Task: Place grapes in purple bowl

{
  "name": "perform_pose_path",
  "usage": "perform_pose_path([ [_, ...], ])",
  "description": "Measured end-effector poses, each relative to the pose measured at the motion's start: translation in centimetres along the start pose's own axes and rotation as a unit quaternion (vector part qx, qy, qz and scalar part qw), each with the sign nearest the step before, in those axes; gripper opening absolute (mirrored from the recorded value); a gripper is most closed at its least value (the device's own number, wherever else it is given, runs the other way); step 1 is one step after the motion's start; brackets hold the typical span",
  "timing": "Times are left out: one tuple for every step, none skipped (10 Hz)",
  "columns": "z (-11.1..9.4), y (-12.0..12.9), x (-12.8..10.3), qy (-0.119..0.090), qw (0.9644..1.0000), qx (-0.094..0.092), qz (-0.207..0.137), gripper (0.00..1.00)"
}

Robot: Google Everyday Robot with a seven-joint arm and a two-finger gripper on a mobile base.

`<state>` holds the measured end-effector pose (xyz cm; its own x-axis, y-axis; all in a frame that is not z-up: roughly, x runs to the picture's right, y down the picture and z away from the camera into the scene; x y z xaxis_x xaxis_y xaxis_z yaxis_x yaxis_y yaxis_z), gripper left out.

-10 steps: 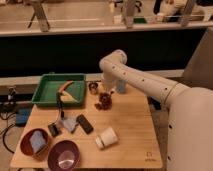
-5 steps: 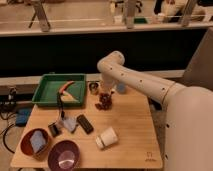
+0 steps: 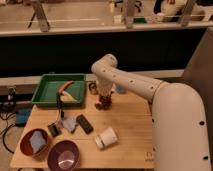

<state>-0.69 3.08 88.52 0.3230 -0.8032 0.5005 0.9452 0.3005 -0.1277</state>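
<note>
The grapes (image 3: 104,104), a small dark reddish cluster, lie on the wooden table (image 3: 130,130) just right of the green tray. My gripper (image 3: 103,98) points straight down and sits directly over them, at or touching their top. The white arm reaches in from the right. The purple bowl (image 3: 63,155), glossy with a paler centre, stands at the front left of the table, well away from the gripper and with nothing in it.
A green tray (image 3: 50,92) with an orange-brown item stands at the back left. A reddish-brown bowl (image 3: 27,145) holds a blue item. A white cup (image 3: 106,138) lies on its side. A black block (image 3: 84,123) and small items lie mid-left.
The arm's upper joint has shifted left and the gripper has come down a little over the grapes. The grapes, bowls and cup have not moved.
</note>
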Motion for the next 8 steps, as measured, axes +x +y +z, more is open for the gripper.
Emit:
perform_pose_path([
  [0.3,-0.4,-0.3,0.0,0.9999,0.009,-0.014,0.8],
  [0.6,-0.4,-0.4,-0.001,0.9996,0.015,-0.023,0.8],
  [1.1,-0.1,-0.3,-0.005,0.9993,0.025,-0.028,0.8],
  [1.6,0.2,-0.2,-0.008,0.999,0.028,-0.032,0.8],
  [2.4,0.1,-0.2,-0.014,0.9987,0.03,-0.039,0.8],
  [3.5,-0.2,-0.1,-0.02,0.9984,0.031,-0.043,0.8],
  [4.3,-0.3,-0.1,-0.027,0.9982,0.033,-0.043,0.8],
  [5.2,-0.3,0.0,-0.036,0.998,0.033,-0.04,0.79],
])
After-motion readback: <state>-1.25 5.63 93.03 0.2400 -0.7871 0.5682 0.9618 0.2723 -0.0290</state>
